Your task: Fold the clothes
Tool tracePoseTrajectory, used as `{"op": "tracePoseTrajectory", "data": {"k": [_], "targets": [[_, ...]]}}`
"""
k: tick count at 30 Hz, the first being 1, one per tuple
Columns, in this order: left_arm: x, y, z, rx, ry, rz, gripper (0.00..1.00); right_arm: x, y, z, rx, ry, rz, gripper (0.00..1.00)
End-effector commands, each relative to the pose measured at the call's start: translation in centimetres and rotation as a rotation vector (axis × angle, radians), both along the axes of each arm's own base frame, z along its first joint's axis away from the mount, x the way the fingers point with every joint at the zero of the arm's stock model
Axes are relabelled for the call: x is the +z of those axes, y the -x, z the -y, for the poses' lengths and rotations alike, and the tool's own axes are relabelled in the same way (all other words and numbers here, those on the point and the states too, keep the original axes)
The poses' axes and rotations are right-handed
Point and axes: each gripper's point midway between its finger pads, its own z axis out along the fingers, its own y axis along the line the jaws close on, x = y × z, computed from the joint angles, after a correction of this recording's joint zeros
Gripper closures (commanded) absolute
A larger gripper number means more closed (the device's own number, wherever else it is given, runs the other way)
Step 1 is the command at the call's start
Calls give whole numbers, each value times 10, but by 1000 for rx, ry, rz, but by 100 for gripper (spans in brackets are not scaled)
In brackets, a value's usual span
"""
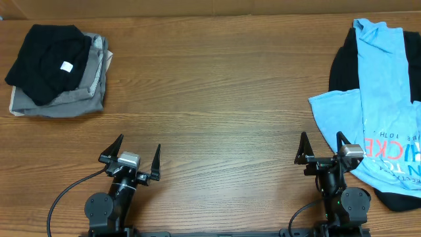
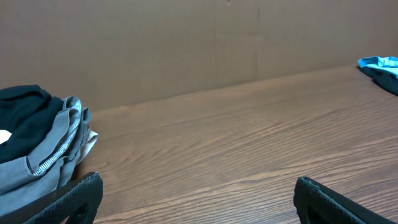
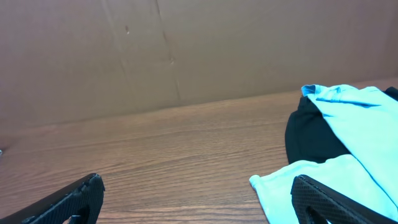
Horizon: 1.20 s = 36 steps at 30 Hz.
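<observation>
The light blue T-shirt with coral-red and white lettering lies crumpled at the table's right edge, on top of a black garment. It also shows in the right wrist view, and as a small blue patch in the left wrist view. My right gripper is open and empty, raised at the front, its right finger just over the shirt's near left corner. My left gripper is open and empty at the front left, far from the shirt.
A stack of folded clothes sits at the back left: a black garment with a white tag on top of grey ones; it also shows in the left wrist view. A brown cardboard wall backs the wooden table.
</observation>
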Motion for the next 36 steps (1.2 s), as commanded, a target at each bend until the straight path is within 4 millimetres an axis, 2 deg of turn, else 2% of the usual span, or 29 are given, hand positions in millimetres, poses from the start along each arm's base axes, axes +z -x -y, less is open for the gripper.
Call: {"op": "tracePoseTrajectory", "data": {"k": [1,15,25,36], "targets": [[1,0,-1,5,-21,12,0,-2,0,2,-13,0,4,0],[1,0,-2,9,-21,12,0,0,0,2,-13,0,12,0],[14,-1,-4,22,-7,63,0,24,1,2,-12,-3,109,0],[15,-2,-8,48,-8,66,0,25,1,2,-12,-3,114,0]]}}
